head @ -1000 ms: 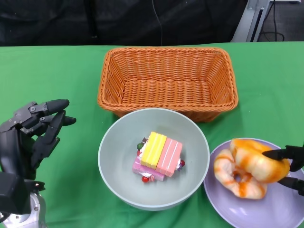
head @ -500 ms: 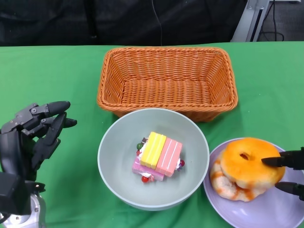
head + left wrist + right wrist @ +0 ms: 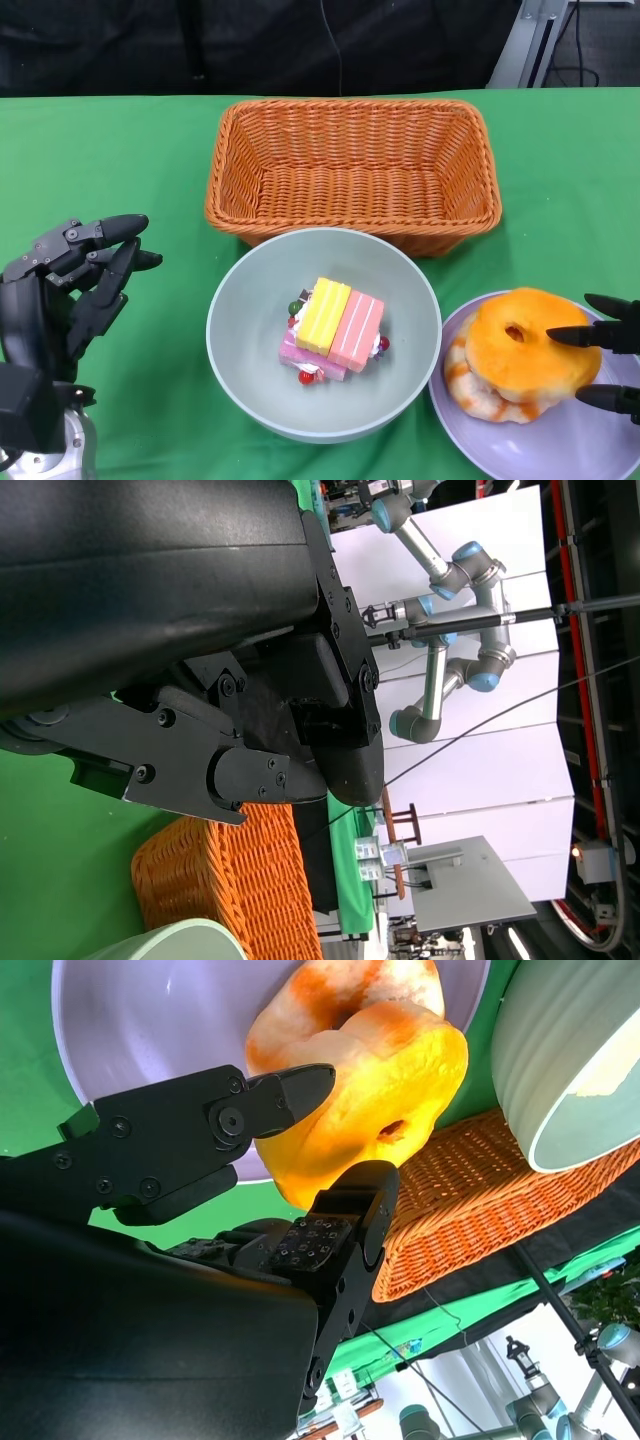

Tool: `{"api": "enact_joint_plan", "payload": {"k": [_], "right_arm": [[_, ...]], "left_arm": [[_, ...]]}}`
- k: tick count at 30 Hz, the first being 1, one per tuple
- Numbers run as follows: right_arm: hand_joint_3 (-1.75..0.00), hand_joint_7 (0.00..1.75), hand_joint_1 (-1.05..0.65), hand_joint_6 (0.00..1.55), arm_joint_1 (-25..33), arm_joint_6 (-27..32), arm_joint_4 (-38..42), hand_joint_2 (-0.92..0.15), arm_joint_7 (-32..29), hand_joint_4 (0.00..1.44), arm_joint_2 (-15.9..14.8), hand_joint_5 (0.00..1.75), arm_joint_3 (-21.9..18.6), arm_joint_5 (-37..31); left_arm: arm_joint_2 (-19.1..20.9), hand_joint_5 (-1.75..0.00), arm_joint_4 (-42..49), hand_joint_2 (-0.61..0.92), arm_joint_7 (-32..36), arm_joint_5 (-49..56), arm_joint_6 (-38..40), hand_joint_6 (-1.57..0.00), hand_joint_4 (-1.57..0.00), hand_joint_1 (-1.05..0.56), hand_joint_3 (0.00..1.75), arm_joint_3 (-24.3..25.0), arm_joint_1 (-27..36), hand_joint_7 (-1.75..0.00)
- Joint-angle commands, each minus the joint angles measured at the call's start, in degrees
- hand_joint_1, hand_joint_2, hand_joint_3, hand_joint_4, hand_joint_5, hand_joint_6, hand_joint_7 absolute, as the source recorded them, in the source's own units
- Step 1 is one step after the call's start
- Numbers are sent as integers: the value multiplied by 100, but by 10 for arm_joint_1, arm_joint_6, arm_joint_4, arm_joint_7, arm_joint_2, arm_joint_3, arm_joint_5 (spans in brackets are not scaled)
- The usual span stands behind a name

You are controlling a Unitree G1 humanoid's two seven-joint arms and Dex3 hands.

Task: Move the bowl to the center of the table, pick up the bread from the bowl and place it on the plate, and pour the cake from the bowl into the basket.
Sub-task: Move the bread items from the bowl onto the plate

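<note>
The bowl (image 3: 323, 333) sits mid-worktop with its rim just short of the basket (image 3: 352, 172) at 12 o'clock and nearly touching the plate (image 3: 540, 440) at 3 o'clock, so no fingers could pass on either side. Open green worktop (image 3: 120, 160) lies at 9 o'clock, between the bowl and the left hand (image 3: 70, 285). The basket's interior is open from above. The bread (image 3: 525, 350) covers less than half of the plate.
</note>
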Motion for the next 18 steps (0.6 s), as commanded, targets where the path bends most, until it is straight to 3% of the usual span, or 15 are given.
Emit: {"api": "enact_joint_plan", "payload": {"k": [1,9,18], "right_arm": [[0,0,-41,79,-2,5,-6,-89,8,58,-12,2,-4,12],[0,0,-45,77,-4,3,-6,-89,10,57,-12,1,-4,12],[-13,0,-71,66,-5,-17,-4,-92,45,53,-21,0,-4,45]], "left_arm": [[10,-82,1,92,1,0,0,-112,-98,-22,26,3,-2,-35],[9,-82,4,92,1,-1,-4,-112,-98,-22,26,3,-4,-35],[10,-82,2,92,-1,-1,-1,-112,-97,-22,26,3,-2,-35]]}}
